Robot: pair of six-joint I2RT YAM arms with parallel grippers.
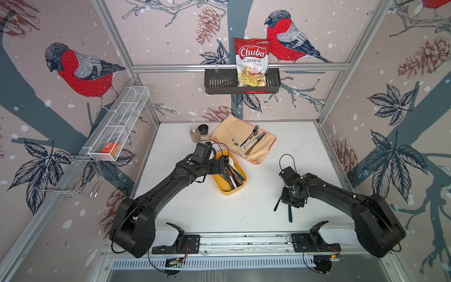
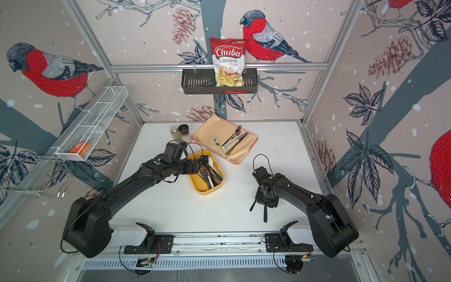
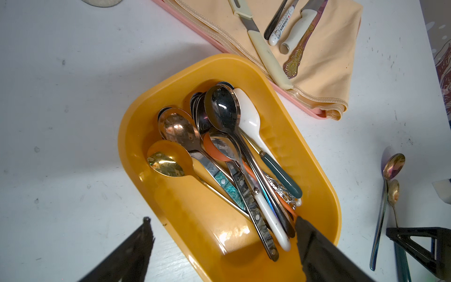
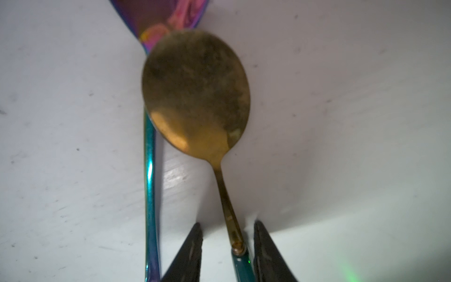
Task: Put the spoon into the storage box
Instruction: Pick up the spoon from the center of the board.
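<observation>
Spoon (image 4: 195,92) — handle end cut off, straddled by right tool (image 4: 228,223).

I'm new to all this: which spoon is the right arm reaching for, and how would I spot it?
Start at the white tabletop, on the right arm's side, away from the yellow plastic tray full of spoons. Two spoons lie together by the arm's black fingers. It is the spoon with a gold bowl and green handle between those fingers, not the rainbow-sheen spoon alongside.
</observation>
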